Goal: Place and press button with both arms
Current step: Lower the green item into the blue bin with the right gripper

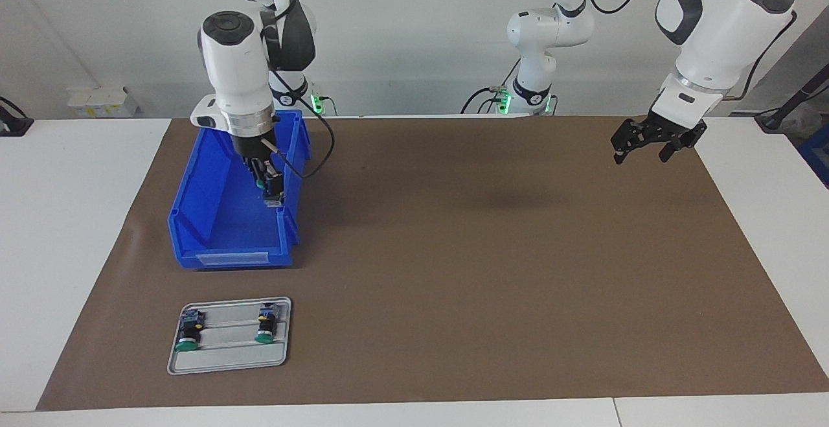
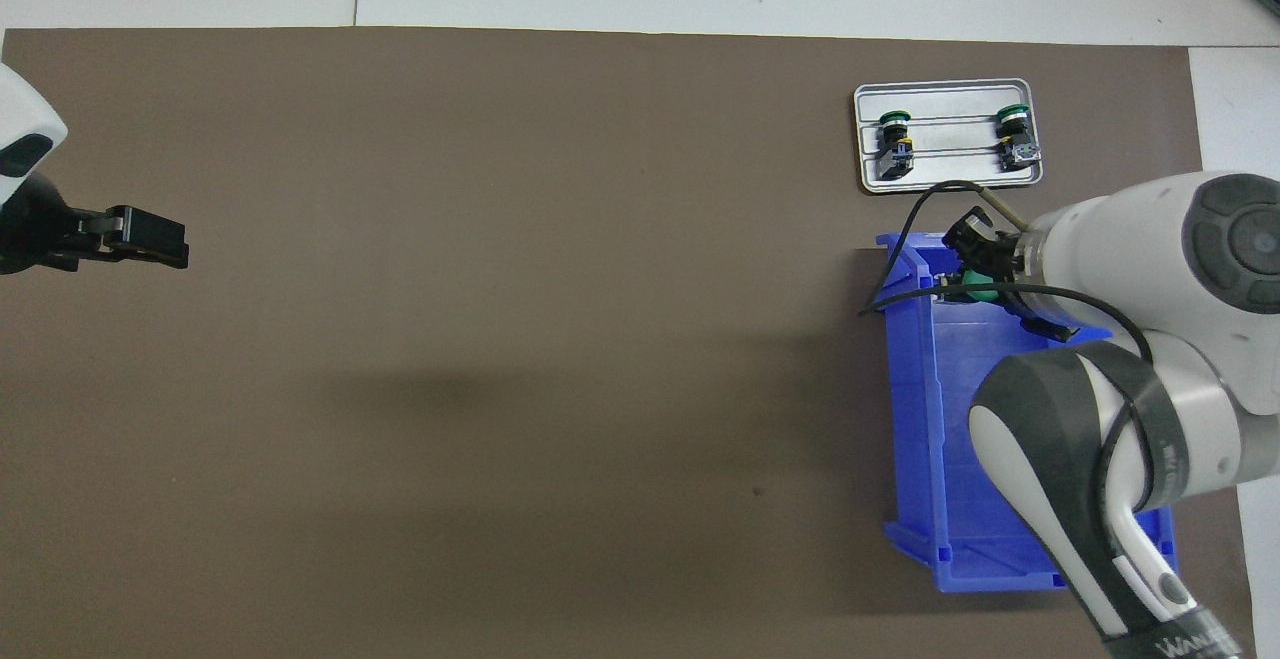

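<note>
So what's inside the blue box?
Nothing lies on the floor of the blue box that shows. The right gripper hangs over its inside, holding a green button. The arm covers part of the floor in the overhead view.

White wall (image 1: 421,38) (plain) above a brown-matted table (image 1: 486,271).

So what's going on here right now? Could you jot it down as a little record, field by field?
right pincer: shut on a green-capped button, raised over the blue bin
left pincer: open, holding nothing, waiting over the brown mat at the left arm's end of the table
tray: grey, farther from the robots than the bin, holding two more buttons lying on their sides
bin contents: none visible
</note>
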Tool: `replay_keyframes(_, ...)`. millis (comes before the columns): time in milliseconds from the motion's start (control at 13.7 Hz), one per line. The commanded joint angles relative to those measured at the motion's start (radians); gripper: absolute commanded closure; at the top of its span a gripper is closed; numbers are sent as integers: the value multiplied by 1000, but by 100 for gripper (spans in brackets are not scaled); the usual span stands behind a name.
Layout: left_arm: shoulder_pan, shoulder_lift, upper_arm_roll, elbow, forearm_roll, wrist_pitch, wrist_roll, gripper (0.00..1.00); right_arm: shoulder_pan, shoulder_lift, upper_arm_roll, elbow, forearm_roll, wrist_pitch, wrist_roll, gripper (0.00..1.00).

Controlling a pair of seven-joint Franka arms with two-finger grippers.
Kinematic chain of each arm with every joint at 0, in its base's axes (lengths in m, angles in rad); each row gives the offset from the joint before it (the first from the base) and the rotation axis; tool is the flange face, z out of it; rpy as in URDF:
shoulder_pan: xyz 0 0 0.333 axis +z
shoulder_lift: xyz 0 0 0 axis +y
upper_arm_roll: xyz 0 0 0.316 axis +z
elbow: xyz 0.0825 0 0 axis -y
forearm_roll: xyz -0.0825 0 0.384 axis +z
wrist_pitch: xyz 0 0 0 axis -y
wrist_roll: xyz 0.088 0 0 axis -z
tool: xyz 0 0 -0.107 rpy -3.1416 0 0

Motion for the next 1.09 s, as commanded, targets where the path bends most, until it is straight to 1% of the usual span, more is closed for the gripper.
replay_keyframes(0,-3,-29,6,-32,16,7,-5,0,-72,-35,15,-86,-5,74,-106,100)
replay_keyframes(146,-3,-29,6,-32,16,7,-3,0,-101,-21,15,-111,-5,93,-149,100)
replay_keyframes(364,-3,-29,6,-32,16,7,-3,0,-141,19,15,-140,-5,160,-212,100)
replay_keyframes(582,-3,-29,6,-32,16,7,-5,0,-157,69,15,-147,-6,196,-219,100)
replay_keyframes(873,-3,-29,6,-32,16,7,-3,0,-170,111,15,-212,-6,321,-217,100)
replay_keyframes(1019,-3,-29,6,-32,16,7,-5,0,-180,134,15,-220,-6,340,-217,100)
